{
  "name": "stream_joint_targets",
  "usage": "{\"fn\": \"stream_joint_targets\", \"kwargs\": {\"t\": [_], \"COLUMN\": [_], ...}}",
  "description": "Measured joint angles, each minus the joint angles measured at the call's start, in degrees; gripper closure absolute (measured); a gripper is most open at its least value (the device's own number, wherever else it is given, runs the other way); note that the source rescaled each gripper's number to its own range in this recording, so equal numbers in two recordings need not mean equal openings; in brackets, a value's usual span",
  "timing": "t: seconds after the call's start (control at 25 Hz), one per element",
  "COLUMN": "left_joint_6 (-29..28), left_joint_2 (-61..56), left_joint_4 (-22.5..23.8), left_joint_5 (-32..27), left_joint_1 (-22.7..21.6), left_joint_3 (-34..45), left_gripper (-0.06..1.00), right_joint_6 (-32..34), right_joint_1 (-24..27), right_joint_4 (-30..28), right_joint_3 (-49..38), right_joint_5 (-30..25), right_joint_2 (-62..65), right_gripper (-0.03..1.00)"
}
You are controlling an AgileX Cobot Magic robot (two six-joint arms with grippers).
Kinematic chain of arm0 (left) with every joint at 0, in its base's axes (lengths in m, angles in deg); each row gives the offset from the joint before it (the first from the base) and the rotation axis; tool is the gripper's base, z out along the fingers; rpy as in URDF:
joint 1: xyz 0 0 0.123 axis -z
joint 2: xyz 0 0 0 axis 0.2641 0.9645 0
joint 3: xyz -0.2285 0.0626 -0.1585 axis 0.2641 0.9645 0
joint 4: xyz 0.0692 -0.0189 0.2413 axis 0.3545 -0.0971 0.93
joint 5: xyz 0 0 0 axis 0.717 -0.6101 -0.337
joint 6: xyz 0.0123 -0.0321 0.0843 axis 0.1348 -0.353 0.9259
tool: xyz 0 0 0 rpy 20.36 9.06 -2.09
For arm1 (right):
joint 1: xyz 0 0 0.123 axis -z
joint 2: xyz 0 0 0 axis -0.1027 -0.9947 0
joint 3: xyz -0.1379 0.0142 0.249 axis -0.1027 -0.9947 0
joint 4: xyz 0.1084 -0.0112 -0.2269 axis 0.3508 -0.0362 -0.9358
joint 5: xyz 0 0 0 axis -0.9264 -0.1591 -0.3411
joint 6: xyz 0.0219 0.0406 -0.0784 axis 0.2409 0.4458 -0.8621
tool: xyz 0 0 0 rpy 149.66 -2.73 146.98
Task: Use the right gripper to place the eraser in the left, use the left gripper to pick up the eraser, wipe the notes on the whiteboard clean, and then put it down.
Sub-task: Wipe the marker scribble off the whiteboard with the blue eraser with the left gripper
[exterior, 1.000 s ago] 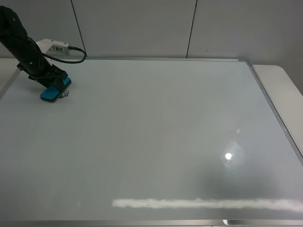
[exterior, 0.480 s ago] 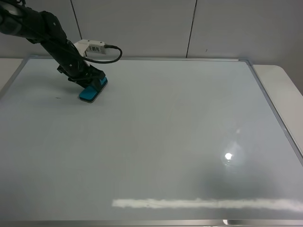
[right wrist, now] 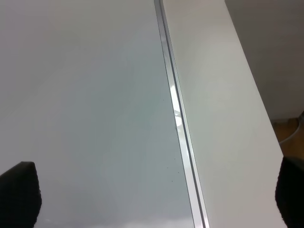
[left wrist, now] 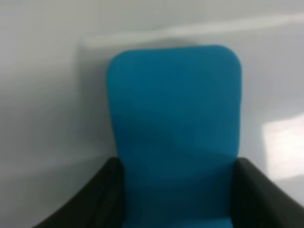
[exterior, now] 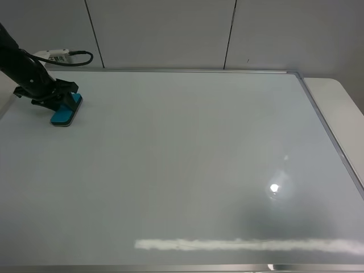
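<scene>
The teal eraser [exterior: 66, 111] lies flat on the whiteboard [exterior: 187, 159] near its far left corner. My left gripper [exterior: 59, 100] is shut on it, with the arm reaching in from the left edge. In the left wrist view the eraser [left wrist: 175, 128] fills the middle, and a black finger [left wrist: 95, 199] presses each long side. The notes do not show in any view. My right gripper [right wrist: 152, 194] is open with nothing between its fingertips [right wrist: 18, 194]. It hangs over the whiteboard's silver frame [right wrist: 178, 118] and is out of the exterior high view.
The white table [exterior: 341, 96] runs along the board's right side. A white labelled part with a black cable [exterior: 57, 56] is mounted on the left arm near its wrist. Bright light reflections [exterior: 274, 187] lie on the near right of the board.
The left gripper slid the eraser right along the far edge, then back to the left corner. The small scribble seen beside the eraser a second ago no longer shows.
</scene>
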State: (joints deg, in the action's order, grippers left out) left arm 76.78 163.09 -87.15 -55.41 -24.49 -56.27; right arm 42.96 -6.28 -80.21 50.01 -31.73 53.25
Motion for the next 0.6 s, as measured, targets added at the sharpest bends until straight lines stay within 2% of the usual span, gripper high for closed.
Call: {"fn": "stream_joint_targets", "kwargs": {"t": [0.24,0.6], "left_joint_6": [0.6,-2.9], "left_joint_2": [-2.4,-12.8], "left_joint_4": [0.9,2.9], "left_joint_5": [2.4,0.9], "left_joint_1": [-0.8,3.7], "left_joint_3": [3.7,13.8], "left_gripper": [0.94,0.94], "right_joint_6": [0.0,0.0], "right_joint_1": [0.0,0.0], "right_joint_4": [0.0,0.0], "right_joint_3": [0.0,0.0], "right_joint_5": [0.0,0.0], "right_joint_2": [0.0,0.0], "right_gripper": [-0.02,-0.02]}}
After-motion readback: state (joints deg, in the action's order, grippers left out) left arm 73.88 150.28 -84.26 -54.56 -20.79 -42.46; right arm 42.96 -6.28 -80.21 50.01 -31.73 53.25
